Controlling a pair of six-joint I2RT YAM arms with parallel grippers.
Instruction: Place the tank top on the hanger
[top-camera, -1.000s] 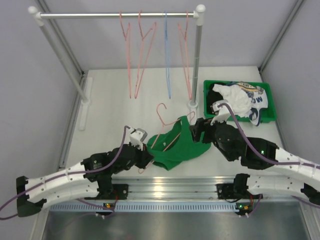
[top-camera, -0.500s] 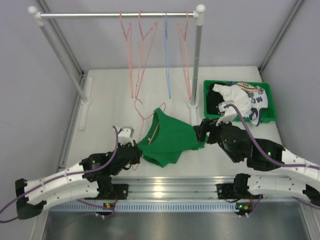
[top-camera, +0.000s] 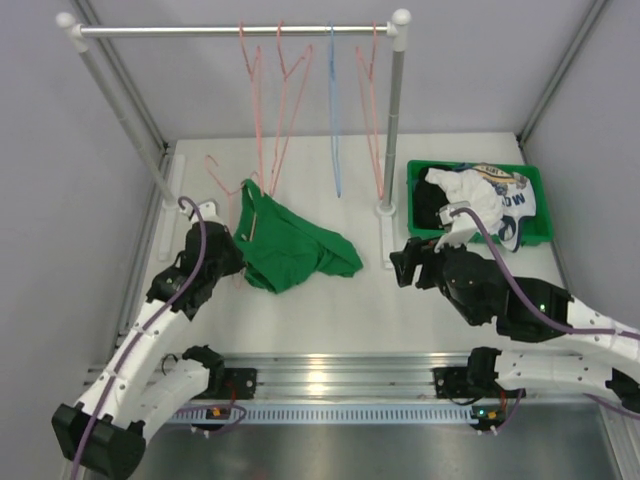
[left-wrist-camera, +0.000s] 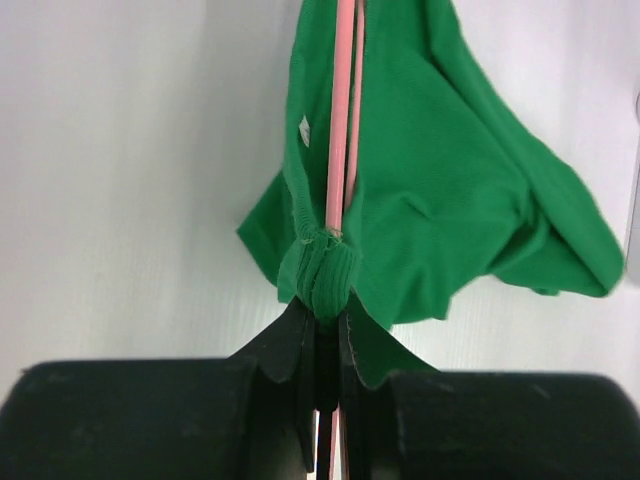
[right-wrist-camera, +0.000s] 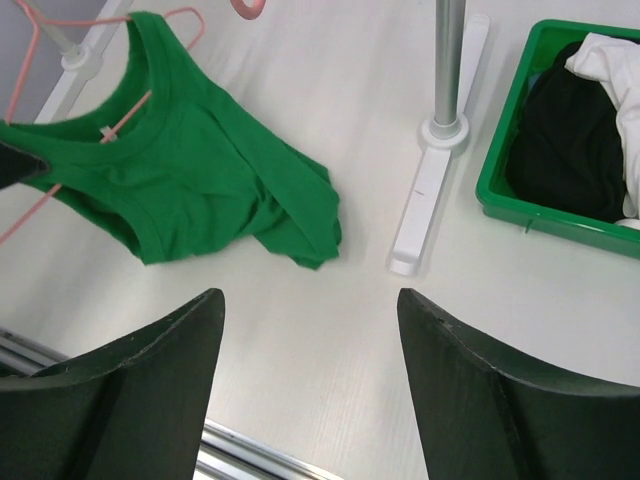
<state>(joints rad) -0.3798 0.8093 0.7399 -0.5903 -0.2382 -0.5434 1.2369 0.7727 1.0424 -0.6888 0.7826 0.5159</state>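
The place is a robotics lab cell. A left arm (top-camera: 150, 330) and a right arm (top-camera: 520, 310) are bolted to an aluminium rail (top-camera: 330, 380) at the edge of a white table (top-camera: 330, 310), plain grey panels (top-camera: 50, 150) wall it in, and a rack (top-camera: 200, 31) with wire hangers (top-camera: 334, 110) stands beside a green bin (top-camera: 413, 195) of clothes (top-camera: 475, 195).

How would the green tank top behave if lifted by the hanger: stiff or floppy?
Probably floppy: the tank top lies in soft folds and would drape. It may slide on the thin hanger wire, though the left gripper pinches both.
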